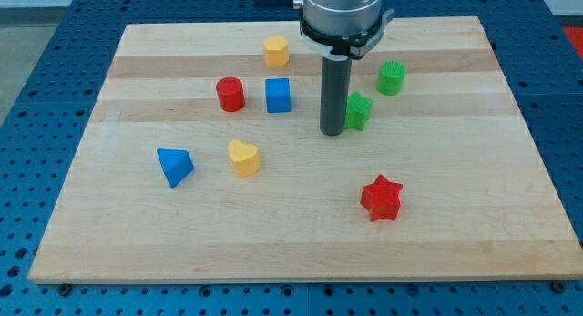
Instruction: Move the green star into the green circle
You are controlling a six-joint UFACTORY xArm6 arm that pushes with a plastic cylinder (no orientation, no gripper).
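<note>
The green star (360, 110) lies right of the board's middle, in its upper half. The green circle (392, 77) stands a short way up and to the right of it, with a small gap between them. My tip (332, 133) rests on the board right against the star's left side, and the rod hides the star's left edge. I cannot tell whether the tip touches the star.
A blue cube (279, 95) and a red cylinder (230, 94) stand left of the rod. A yellow hexagon (276, 51) is near the top. A yellow heart (243, 158) and a blue triangle (175, 165) lie lower left. A red star (381, 198) lies lower right.
</note>
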